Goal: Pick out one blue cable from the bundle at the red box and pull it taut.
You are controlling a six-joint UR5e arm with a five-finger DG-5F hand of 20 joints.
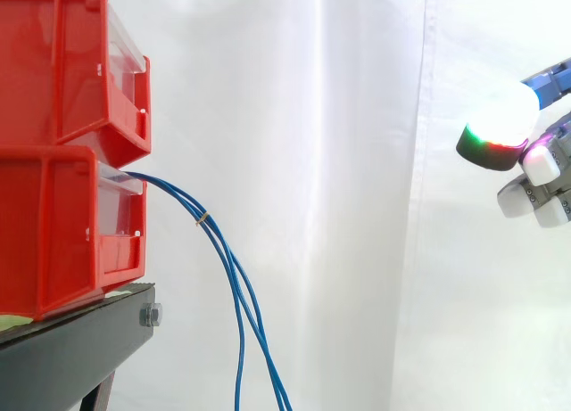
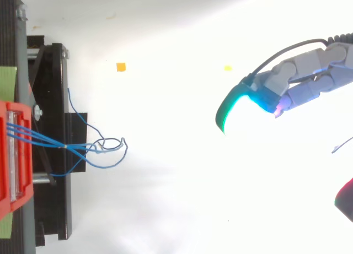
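Blue cables [image 1: 234, 277]: thin bundle, exits lower red bin [image 1: 53, 224], droops past black stand [image 1: 71, 349]. Likely light, limp, slippery. Small tie [image 1: 203, 218] binds strands near bin; best hold judged below tie, where strands part. Hand [image 2: 300, 80]: well apart, fingers loosely extended, holding nothing. No obstacle seen between.

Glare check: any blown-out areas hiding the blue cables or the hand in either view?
Top view: ground round the hand is blown out white; the cables by the red bin lie in the dimmer left part and read clearly. Side view: curtain evenly bright, cables stand out against it; one glowing pad blooms white on top.
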